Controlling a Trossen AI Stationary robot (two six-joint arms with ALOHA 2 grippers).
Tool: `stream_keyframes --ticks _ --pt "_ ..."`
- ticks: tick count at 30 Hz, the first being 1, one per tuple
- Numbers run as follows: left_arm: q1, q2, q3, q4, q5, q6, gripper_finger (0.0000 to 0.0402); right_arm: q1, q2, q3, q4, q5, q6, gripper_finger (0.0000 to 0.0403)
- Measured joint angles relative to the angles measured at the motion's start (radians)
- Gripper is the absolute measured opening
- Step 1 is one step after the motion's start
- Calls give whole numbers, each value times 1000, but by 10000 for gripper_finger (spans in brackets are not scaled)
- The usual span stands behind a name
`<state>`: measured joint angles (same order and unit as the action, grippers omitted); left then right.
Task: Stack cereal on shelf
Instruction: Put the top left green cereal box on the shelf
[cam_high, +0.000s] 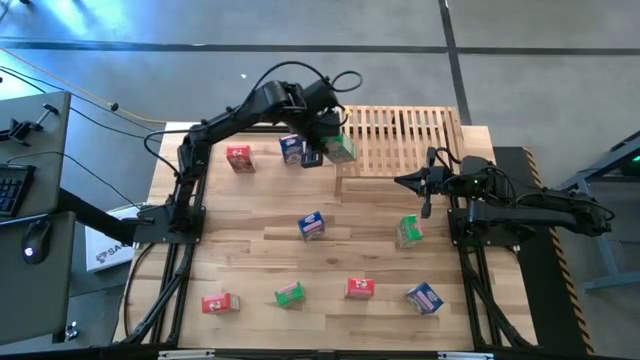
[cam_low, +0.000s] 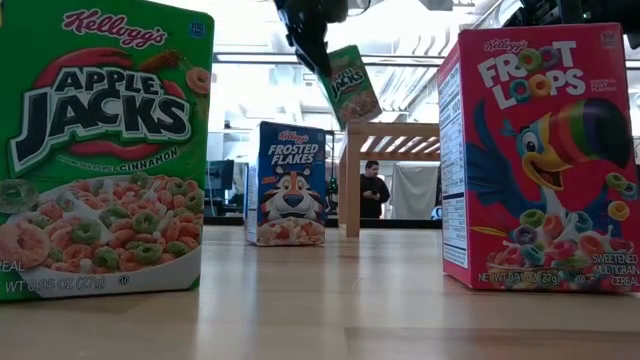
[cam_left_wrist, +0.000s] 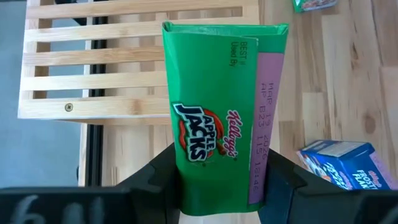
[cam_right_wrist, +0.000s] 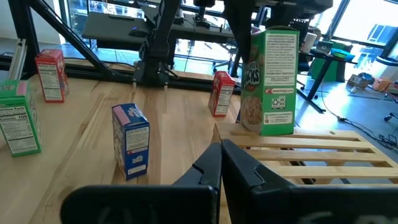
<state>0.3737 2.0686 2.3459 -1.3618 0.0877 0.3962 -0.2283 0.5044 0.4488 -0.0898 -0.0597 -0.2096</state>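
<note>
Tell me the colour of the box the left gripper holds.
Green, an Apple Jacks box in the left gripper; clearest in the left wrist view.

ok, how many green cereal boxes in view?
3. One is held in the left pincer above the shelf's left edge. One sits on the table by the right arm's base. One sits between two red boxes. None looks hidden.

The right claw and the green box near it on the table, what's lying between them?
Nothing: in the high view, only bare tabletop separates the shut right claw from the green box.
</note>
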Motion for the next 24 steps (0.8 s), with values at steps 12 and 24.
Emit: stream_keyframes --ticks 12,24 --pt "-1 -3 -2 99 -7 1 189 0 0 0 -1 0 0 0" --pt "2 -4 -3 146 -7 2 224 0 0 0 -3 0 0 0"
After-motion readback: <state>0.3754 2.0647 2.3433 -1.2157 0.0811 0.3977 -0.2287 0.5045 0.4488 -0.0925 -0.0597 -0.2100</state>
